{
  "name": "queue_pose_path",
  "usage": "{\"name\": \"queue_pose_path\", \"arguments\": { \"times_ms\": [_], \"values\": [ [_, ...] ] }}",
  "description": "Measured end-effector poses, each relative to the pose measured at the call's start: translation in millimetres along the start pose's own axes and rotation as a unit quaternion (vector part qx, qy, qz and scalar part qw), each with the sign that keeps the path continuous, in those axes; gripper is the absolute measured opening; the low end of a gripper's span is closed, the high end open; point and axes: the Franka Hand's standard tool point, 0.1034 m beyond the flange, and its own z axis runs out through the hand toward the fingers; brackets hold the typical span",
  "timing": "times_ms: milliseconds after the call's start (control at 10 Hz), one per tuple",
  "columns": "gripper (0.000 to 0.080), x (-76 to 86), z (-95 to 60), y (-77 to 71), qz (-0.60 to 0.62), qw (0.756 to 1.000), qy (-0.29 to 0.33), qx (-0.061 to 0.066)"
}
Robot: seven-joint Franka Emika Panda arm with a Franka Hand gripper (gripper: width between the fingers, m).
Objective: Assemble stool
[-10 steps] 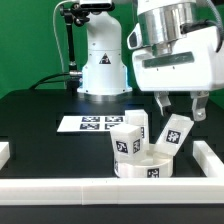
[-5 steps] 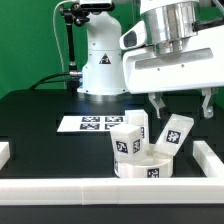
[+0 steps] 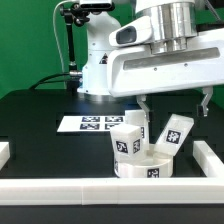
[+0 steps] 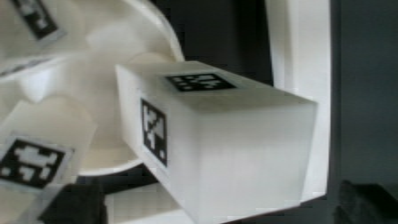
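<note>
The stool's round white seat (image 3: 140,167) lies near the front rail. Three chunky white legs with black-and-white tags stand in it: one at the front left (image 3: 126,144), one behind (image 3: 137,124), one tilted at the exterior view's right (image 3: 175,133). My gripper (image 3: 174,104) hangs open and empty just above the legs, its fingers (image 3: 143,104) spread wide to either side. In the wrist view a tagged leg (image 4: 222,140) fills the middle, close below the gripper (image 4: 214,208). The seat (image 4: 71,90) is beside the leg, and the dark fingertips (image 4: 63,205) stand on either side.
The marker board (image 3: 92,124) lies on the black table behind the stool. White border rails run along the front (image 3: 100,188), the exterior view's right (image 3: 208,155) and left (image 3: 5,152). The robot base (image 3: 100,65) stands at the back. A rail (image 4: 306,50) shows in the wrist view.
The hand has turned over the stool and shifted towards the exterior view's left. Its fingers now show wider apart. The stool parts have not moved.
</note>
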Motion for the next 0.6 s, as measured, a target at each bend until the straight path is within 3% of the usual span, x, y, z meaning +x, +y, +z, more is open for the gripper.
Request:
{"name": "queue_pose_path", "arguments": {
  "times_ms": [500,600],
  "values": [
    [0.0649,-0.3,-2.0,0.7,-0.12,0.993,-0.011,-0.004],
    [0.0649,0.8,-4.4,-2.4,-0.197,0.98,-0.01,-0.007]
  ]
}}
